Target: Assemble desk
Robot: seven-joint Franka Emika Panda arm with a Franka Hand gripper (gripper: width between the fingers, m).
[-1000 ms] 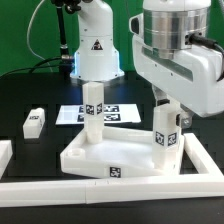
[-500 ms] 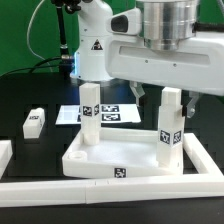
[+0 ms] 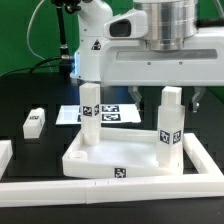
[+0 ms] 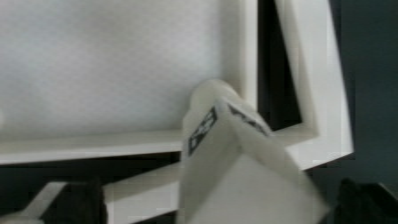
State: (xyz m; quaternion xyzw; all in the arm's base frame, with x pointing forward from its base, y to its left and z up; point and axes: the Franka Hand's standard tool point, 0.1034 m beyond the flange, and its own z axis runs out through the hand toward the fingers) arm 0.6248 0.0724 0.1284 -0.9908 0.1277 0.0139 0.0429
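Desk tabletop (image 3: 120, 160) sat upside-down-looking on the black table, near the front, just behind the long white front rail (image 3: 110, 190). Exterior view: three white tagged legs stood upright in corner sockets, one leg (image 3: 91, 112) at the view's left-back corner, two legs (image 3: 168, 122) at the view's right side, one behind the other. A fourth leg (image 3: 34, 121) lay loose on the table, well apart at the view's left. Marker board (image 3: 112, 114) lay flat behind the tabletop. The gripper (image 3: 166, 96) hung above the rear right leg, fingers spread wide either side of its top, not touching it, holding nothing. Small tag showed on the tabletop's front wall.

Wrist view: looked down on the standing leg (image 4: 228, 150) close up, blurred, its tag visible; tabletop (image 4: 107, 70) and raised rim beneath. Dark finger tips (image 4: 54, 198) stood clear of the leg on both sides.
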